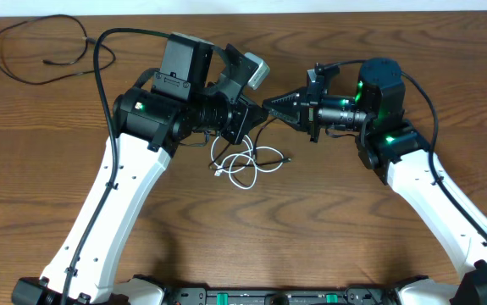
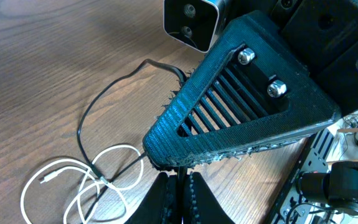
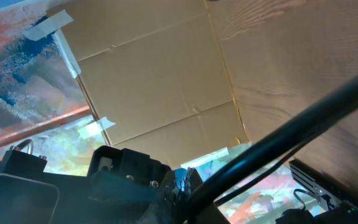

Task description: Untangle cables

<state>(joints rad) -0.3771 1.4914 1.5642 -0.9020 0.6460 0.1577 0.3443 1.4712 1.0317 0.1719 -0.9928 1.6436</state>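
A white cable [image 1: 241,169] lies in loose loops on the table at the centre, crossed by a thin black cable [image 1: 264,155]. Both show in the left wrist view, the white cable [image 2: 73,180] and the black cable [image 2: 85,124]. My left gripper [image 1: 258,108] and right gripper [image 1: 270,105] meet tip to tip high above them. The left gripper [image 2: 180,186] is shut on a thin black strand that runs up into the tip of the right gripper [image 2: 228,106]. The right gripper [image 3: 182,190] looks shut on the same strand. A second black cable [image 1: 65,63] lies apart at the far left.
The left arm's own thick black wire [image 1: 99,59] arcs over the table at the upper left. The right wrist view points sideways at cardboard [image 3: 160,81] and is blurred. The arm bases stand along the front edge [image 1: 251,296].
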